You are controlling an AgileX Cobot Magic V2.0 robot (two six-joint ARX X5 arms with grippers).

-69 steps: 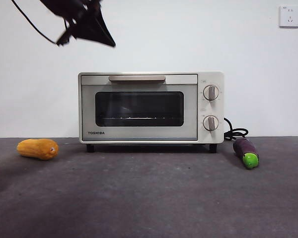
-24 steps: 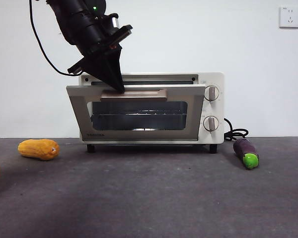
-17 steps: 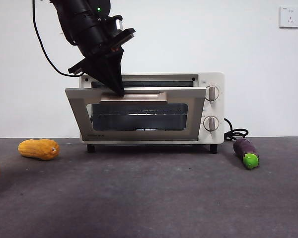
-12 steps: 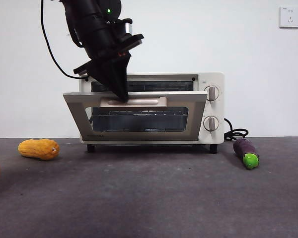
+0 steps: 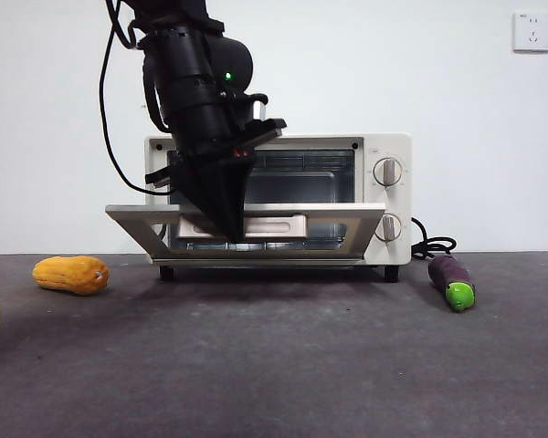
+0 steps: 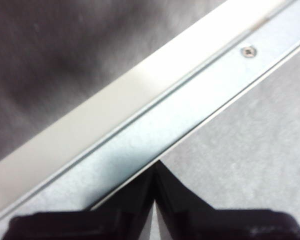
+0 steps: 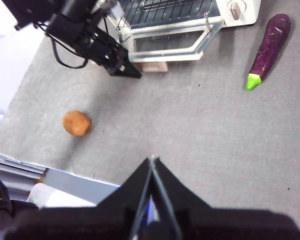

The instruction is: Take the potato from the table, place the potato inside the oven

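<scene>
Front camera: low, level across the worktop, facing the oven close. Left wrist camera: pressed near the door edge beyond its pincer (blurred). Right wrist camera: high, looking down; shares oven and worktop with front.

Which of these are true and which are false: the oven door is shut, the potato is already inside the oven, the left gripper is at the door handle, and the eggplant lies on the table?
1. The oven door is shut. False: it hangs nearly fully open.
2. The potato is inside the oven. False: it lies on the table.
3. The left gripper is at the door handle. True.
4. The eggplant lies on the table. True.
</scene>
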